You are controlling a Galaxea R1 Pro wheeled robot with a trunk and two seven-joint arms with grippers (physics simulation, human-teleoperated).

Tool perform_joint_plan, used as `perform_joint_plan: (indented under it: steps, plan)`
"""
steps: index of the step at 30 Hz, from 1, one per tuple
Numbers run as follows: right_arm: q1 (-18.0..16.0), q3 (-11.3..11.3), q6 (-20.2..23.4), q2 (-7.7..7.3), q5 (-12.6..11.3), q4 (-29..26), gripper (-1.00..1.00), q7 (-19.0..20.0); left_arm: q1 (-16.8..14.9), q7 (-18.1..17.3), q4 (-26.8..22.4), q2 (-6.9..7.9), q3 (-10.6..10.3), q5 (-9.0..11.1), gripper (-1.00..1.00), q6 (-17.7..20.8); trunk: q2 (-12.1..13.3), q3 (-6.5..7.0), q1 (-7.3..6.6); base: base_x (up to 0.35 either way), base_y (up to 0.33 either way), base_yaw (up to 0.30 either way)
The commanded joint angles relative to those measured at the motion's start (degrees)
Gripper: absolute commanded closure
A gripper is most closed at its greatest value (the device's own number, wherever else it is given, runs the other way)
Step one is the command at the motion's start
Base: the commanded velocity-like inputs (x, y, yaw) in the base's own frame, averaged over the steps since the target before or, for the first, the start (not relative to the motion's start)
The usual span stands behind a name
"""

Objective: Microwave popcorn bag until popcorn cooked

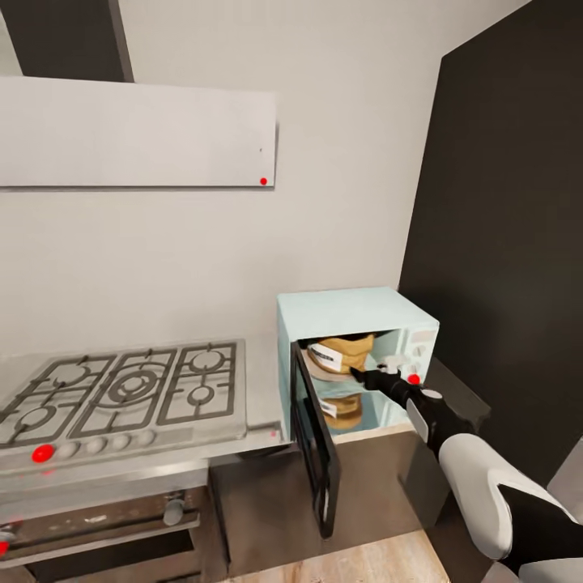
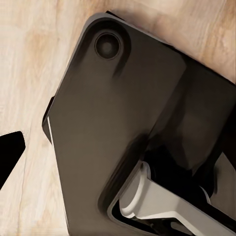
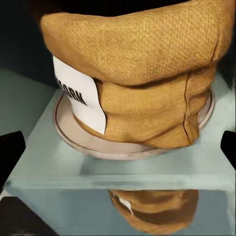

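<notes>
With the popcorn bag (image 3: 142,78) sitting on the turntable (image 3: 78,137) inside the microwave (image 1: 356,312), draw your right gripper (image 1: 362,376), jaws apart and empty, straight back before swinging the door (image 1: 314,453) closed.

The microwave (image 1: 356,312) is pale mint-blue with a dark glass door (image 1: 314,441). The popcorn bag (image 3: 142,78) is tan, coarse woven burlap with a white label (image 3: 78,96) in dark print. The countertop (image 1: 259,380) is glossy grey; the floor (image 2: 24,73) looks like pale wood grain.
</notes>
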Motion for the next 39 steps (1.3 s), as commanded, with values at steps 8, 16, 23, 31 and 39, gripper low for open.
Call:
perform_joint_plan:
  steps: [8, 16, 23, 31, 39]
  plan:
    - [0.0, -0.4, 3.9, -0.06, 1.0, -2.9, -1.0, 0.4, 0.0, 0.0, -0.1, -0.1, 0.4, -0.1, -1.0, -0.1, -0.1, -0.08, 0.0, -0.332, 0.0, 0.0]
    - [0.0, -0.4, 9.8, -1.79, 0.6, -0.6, -1.0, 0.4, 0.0, -0.1, -0.1, -0.18, 0.2, -0.6, -1.0, -0.2, -0.1, -0.08, 0.0, -0.332, 0.0, 0.0]
    - [1.1, -0.2, 9.7, -8.77, 5.3, 20.5, -1.0, -1.0, 0.0, -0.1, -0.2, -0.08, -0.3, -1.0, -1.0, -0.2, -0.1, -0.08, 0.0, -0.14, 0.0, 0.0]
    - [23.9, -0.3, 6.7, -8.91, 15.0, 21.7, -1.0, -11.2, 0.0, -0.2, -0.3, -0.01, -0.3, -1.0, -1.0, -0.2, -0.1, -0.08, 0.0, -0.001, 0.0, 0.0]
    - [35.3, -0.2, -0.2, -8.82, 16.1, 21.8, -1.0, -16.3, 0.0, -0.1, -0.2, -0.06, 0.2, -0.4, -1.0, -0.2, -0.1, -0.08, 0.0, 0.0, 0.0, 0.0]
